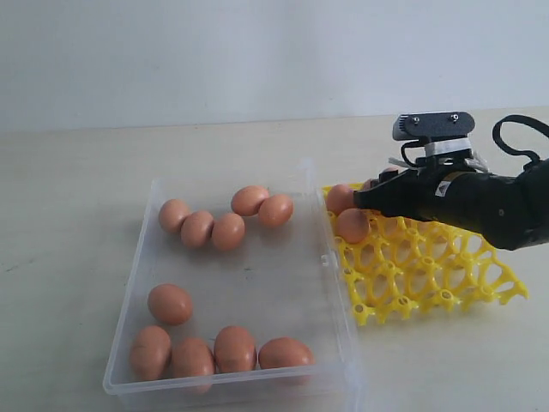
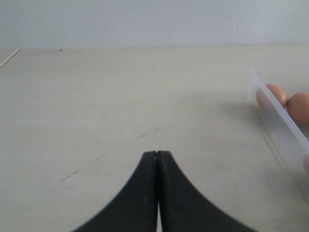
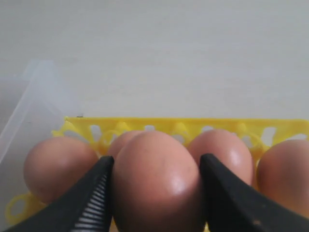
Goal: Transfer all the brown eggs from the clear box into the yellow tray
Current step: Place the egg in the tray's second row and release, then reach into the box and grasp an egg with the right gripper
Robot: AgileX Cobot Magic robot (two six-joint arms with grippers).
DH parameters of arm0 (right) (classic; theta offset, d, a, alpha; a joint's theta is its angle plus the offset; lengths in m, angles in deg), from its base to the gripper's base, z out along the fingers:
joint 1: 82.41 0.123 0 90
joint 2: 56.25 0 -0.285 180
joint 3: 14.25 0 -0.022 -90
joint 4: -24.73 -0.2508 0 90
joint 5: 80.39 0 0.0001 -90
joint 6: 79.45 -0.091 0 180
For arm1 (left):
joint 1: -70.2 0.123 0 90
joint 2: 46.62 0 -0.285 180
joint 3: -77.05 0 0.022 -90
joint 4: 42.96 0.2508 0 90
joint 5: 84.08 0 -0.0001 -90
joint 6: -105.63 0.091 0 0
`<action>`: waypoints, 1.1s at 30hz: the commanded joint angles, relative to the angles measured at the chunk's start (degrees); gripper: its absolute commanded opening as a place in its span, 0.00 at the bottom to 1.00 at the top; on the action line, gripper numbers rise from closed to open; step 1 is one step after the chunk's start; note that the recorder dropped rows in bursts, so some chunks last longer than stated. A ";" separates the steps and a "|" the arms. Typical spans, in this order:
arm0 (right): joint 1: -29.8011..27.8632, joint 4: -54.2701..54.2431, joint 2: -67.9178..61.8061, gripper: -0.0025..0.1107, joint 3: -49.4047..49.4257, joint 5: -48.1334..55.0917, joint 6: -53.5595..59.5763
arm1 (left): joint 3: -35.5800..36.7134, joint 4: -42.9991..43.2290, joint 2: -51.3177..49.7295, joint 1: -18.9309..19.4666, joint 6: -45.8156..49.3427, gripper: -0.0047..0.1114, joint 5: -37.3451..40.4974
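A pale worktop [image 1: 77, 154] runs back to a plain white wall [image 1: 257, 51]. The clear box [image 1: 135, 257] lies on it with ten brown eggs [image 1: 228, 231] inside: five clustered near its far wall and five toward its near wall. The yellow tray [image 1: 429, 275] sits just beside the box's right side. Over the tray's far corner nearest the box, the right claw [image 3: 157, 166] is clenched on a held egg [image 3: 157, 193], and other eggs sit in cups around it. The left claw [image 2: 157, 157] is pinched together with nothing in it, over bare worktop beside the box's wall.
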 commanded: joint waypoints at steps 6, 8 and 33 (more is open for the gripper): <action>-0.35 1.12 -1.64 0.52 0.08 -0.25 -0.53 | -0.23 -0.32 0.32 -0.29 -0.33 0.04 -0.80; -0.22 2.40 -0.61 0.54 0.08 0.74 -1.32 | -0.23 -0.32 0.32 -0.29 -0.33 0.04 -0.80; 25.94 -17.93 -7.89 0.51 -46.86 71.18 24.01 | -0.23 -0.32 0.32 -0.29 -0.33 0.04 -0.80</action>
